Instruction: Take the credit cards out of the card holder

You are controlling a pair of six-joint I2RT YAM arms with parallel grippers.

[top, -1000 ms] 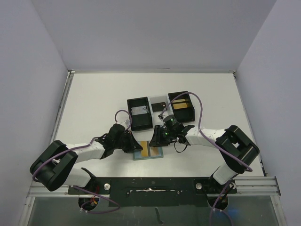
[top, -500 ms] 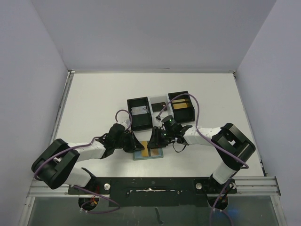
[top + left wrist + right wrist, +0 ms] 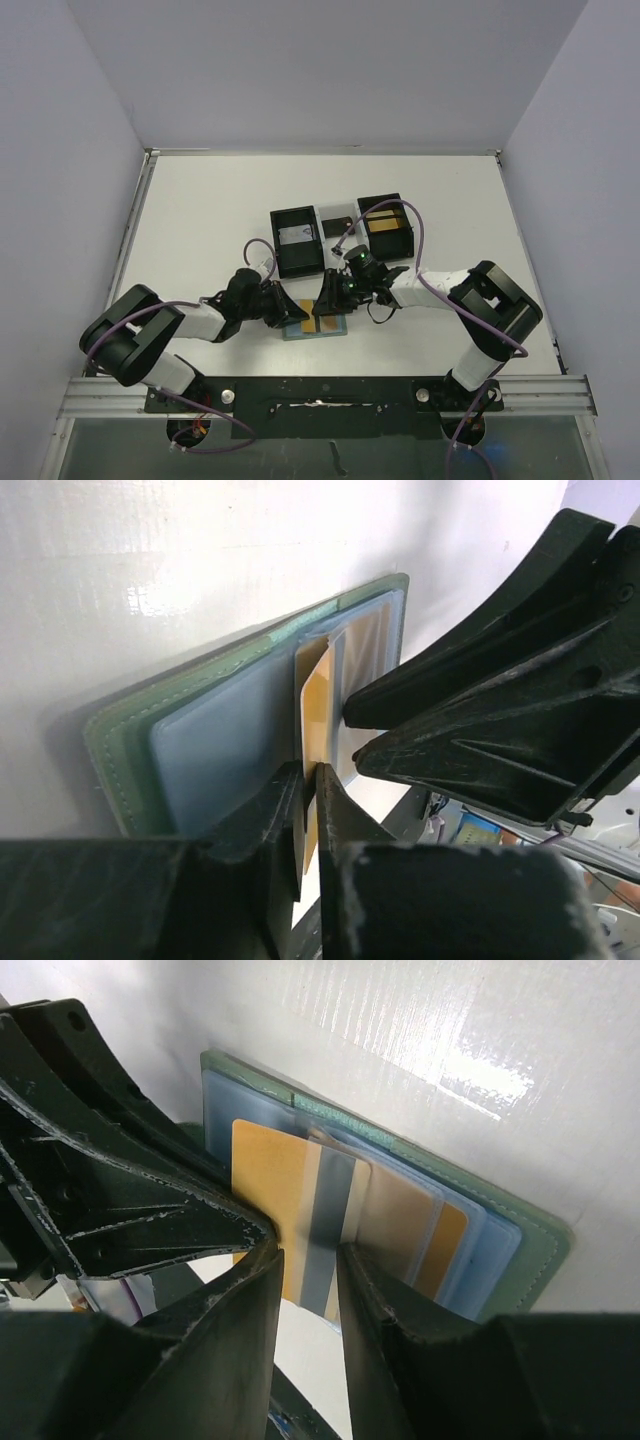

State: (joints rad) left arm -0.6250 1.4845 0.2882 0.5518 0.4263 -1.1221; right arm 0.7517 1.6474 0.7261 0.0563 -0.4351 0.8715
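Observation:
The sage-green card holder [image 3: 337, 331] lies open on the table near the front edge. In the left wrist view its pale blue lining [image 3: 215, 755] shows, and a gold-orange credit card [image 3: 316, 695] stands edge-on out of a pocket. My left gripper [image 3: 311, 772] is shut on that card's near edge. In the right wrist view the same gold card [image 3: 268, 1180], with a grey stripe, is partly out of the holder [image 3: 540, 1250]. My right gripper [image 3: 310, 1255] is open, its tips astride the card's lower edge. A second gold card [image 3: 450, 1245] sits in a pocket. From above, both grippers, left [image 3: 292, 314] and right [image 3: 322, 305], meet over the holder.
Two black open-topped boxes stand behind the holder, one [image 3: 297, 240] with a pale card inside, one [image 3: 386, 225] with gold cards. A small dark item [image 3: 336, 222] lies between them. The metal rail [image 3: 320, 395] runs along the front edge.
My left arm has drawn in to the right, its gripper still at the holder's left half. My right gripper has edged slightly toward the front over the holder. The holder has stayed put.

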